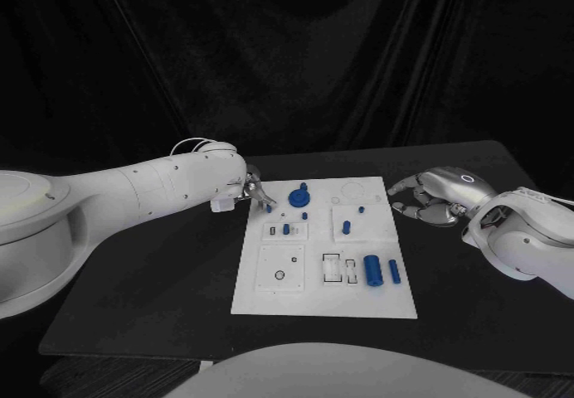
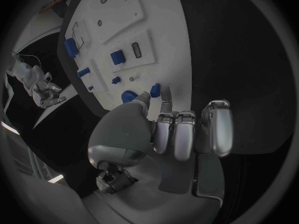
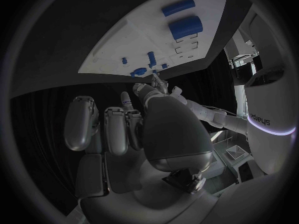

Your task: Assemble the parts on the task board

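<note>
Left arm reaching in, left hand (image 1: 243, 192) with fingers curled inward, nothing visibly held, right hand (image 1: 428, 199) set well apart from it, fingers likewise curled, palm empty

A black curtain (image 1: 311, 75) hangs in deep folds behind the tabletop (image 1: 156, 290); the tabletop is black and matte, its far corners cut at an angle; beyond its near edge a strip of grey floor (image 1: 96, 383) shows; the room around is dark, with little light on the cloth.
</note>
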You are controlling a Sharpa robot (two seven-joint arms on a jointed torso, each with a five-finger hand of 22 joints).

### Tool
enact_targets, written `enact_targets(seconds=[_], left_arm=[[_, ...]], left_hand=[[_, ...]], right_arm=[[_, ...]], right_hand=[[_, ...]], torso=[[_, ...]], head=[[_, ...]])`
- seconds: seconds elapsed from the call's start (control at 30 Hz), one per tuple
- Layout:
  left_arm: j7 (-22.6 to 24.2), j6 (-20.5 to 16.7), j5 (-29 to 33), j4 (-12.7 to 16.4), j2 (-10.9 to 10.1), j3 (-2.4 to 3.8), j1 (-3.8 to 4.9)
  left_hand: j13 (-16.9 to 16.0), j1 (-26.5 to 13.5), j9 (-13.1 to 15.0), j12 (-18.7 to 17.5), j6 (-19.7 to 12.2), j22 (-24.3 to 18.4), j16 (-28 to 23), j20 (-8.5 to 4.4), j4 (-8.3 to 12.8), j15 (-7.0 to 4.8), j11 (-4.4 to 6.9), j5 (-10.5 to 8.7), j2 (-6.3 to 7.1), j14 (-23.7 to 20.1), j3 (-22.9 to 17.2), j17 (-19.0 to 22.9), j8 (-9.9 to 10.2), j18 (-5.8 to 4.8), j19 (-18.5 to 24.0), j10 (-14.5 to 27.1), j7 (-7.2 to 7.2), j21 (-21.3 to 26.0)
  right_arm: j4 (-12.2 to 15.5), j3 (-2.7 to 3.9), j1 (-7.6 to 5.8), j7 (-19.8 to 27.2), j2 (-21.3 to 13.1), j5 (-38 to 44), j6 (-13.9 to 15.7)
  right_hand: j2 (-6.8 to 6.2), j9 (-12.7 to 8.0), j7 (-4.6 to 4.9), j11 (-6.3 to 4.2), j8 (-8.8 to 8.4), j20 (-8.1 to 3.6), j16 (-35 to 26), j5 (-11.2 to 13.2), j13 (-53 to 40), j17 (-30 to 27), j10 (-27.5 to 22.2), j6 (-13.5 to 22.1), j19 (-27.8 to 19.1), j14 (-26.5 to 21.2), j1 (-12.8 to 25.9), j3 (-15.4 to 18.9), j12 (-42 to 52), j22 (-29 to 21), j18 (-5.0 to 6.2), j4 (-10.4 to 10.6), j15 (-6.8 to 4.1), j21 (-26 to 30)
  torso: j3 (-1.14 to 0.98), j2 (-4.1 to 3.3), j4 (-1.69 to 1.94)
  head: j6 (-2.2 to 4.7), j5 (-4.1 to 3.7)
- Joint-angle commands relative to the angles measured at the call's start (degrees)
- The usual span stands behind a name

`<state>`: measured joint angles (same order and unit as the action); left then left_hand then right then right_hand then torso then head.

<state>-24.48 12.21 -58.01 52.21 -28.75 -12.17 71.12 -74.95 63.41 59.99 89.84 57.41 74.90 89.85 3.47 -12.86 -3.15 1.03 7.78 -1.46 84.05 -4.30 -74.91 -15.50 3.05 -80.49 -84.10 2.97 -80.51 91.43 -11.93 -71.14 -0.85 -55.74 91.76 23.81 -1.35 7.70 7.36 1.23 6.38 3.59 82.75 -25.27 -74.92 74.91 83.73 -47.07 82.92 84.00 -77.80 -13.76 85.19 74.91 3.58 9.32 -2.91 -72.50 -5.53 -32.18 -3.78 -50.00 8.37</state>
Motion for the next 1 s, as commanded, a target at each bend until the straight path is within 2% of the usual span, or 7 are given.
enact_targets(seconds=[0.03, 0.17, 0.3, 0.4, 0.67, 1.0], left_arm=[[1.2, 0.6, -0.1, -0.1, 0.2, 0.05, -0.14], [1.4, 0.6, -0.1, -0.2, 0.3, 0.05, -0.15], [1.6, 0.5, -0.1, -0.2, 0.3, 0.05, -0.16], [1.6, 0.5, -0.1, -0.1, 0.3, 0.05, -0.17], [1.6, 0.8, -0.1, -0.2, 0.2, 0.05, -0.18], [1.6, 0.7, -0.1, 0.0, -0.2, 0.05, -0.19]], left_hand=[[-15.0, 0.8, -0.1, 0.2, -0.4, 8.2, 0.2, 0.13, 0.6, 0.3, -0.45, 0.81, -0.17, 5.9, -0.1, -15.1, 0.3, 0.07, 0.0, -5.9, 0.03, 0.2], [-15.0, 1.4, -0.1, 0.2, -0.3, 8.3, 0.2, 0.13, 1.0, 0.27, -0.41, 1.99, -0.34, 5.9, -0.3, -15.1, 0.4, 0.07, 0.0, -5.9, -0.02, 0.2], [-15.0, 2.3, -0.1, 0.2, -0.4, 8.4, 0.2, 0.06, 1.7, 0.2, -0.31, 5.11, -0.52, 5.9, -0.8, -15.1, 0.7, 0.1, 0.0, -5.9, -0.15, 0.3], [-15.0, 3.6, -0.2, 0.2, -0.4, 8.5, 0.2, -0.03, 2.7, 0.08, -0.17, 8.32, -0.57, 5.9, -1.6, -15.1, 1.0, 0.1, 0.0, -5.9, -0.33, 0.4], [-15.0, 5.3, -0.3, 0.2, -0.4, 8.6, 0.2, -0.16, 4.0, -0.06, 0.0, 9.65, -0.67, 5.9, -3.6, -15.1, 1.3, 0.1, 0.0, -5.9, -0.52, 0.5], [-15.0, 6.0, -0.4, 0.2, 0.0, 8.9, 0.2, -0.35, 5.5, -0.22, 0.18, 14.12, 0.62, 5.9, -8.1, -15.1, 1.7, 0.11, -0.1, -5.9, -0.72, 0.7]], right_arm=[[0.1, 0.05, 0.12, -0.4, -0.1, 0.1, -0.2], [0.1, 0.05, 0.12, -0.4, -0.2, 0.1, -0.2], [0.1, 0.05, 0.12, -0.4, -0.1, 0.1, -0.4], [0.0, 0.05, 0.13, -0.4, -0.1, 0.1, -0.5], [-0.1, 0.05, 0.36, -0.6, -0.1, 0.1, -0.9], [-0.2, 0.05, 0.75, -0.7, -0.2, 0.1, -1.1]], right_hand=[[-0.17, 0.0, 0.14, 0.36, -0.33, 0.2, -0.3, -0.3, -5.0, 1.5, 0.1, -0.3, -0.3, 3.0, -0.1, -0.5, -0.2, 9.8, 0.37, 0.0, 0.48, 0.3], [-0.17, 0.0, 0.14, 0.36, -0.33, 0.2, -0.3, -0.3, -5.0, 1.5, 0.1, -0.3, -0.3, 3.0, -0.1, -0.5, -0.2, 9.8, 0.37, 0.0, 0.48, 0.3], [-0.15, -0.1, 0.14, 0.36, -0.33, 0.2, -0.2, -0.3, -5.0, 1.5, 0.1, -0.3, -0.3, 3.0, -0.1, -0.5, -0.2, 9.8, 0.37, 0.0, 0.48, 0.3], [-0.15, -0.1, 0.14, 0.36, -0.33, 0.2, -0.2, -0.3, -5.0, 1.5, 0.1, -0.3, -0.3, 3.0, -0.1, -0.5, -0.2, 9.8, 0.37, 0.0, 0.48, 0.3], [-0.05, -0.1, 0.14, 0.37, -0.33, 0.2, -0.3, -0.4, -4.9, 1.4, 0.0, -0.3, -0.3, 3.0, -0.2, -0.7, -0.2, 9.8, 0.39, -0.1, 0.49, 0.4], [0.01, -0.1, 0.14, 0.38, -0.34, 0.2, -0.3, -0.4, -4.9, 1.3, 0.0, -0.4, -0.3, 2.9, -0.2, -0.9, -0.2, 9.8, 0.39, -0.2, 0.5, 0.4]], torso=[[0.01, 0.02, 0.0], [-0.02, 0.05, 0.0], [-0.02, 0.05, 0.0], [0.0, 0.03, -0.02], [0.01, -0.01, 0.0], [-0.01, 0.04, 0.01]], head=[[0.0, -0.13], [0.0, -0.14], [0.0, -0.12], [0.0, -0.17], [0.0, -0.12], [0.0, -0.08]])
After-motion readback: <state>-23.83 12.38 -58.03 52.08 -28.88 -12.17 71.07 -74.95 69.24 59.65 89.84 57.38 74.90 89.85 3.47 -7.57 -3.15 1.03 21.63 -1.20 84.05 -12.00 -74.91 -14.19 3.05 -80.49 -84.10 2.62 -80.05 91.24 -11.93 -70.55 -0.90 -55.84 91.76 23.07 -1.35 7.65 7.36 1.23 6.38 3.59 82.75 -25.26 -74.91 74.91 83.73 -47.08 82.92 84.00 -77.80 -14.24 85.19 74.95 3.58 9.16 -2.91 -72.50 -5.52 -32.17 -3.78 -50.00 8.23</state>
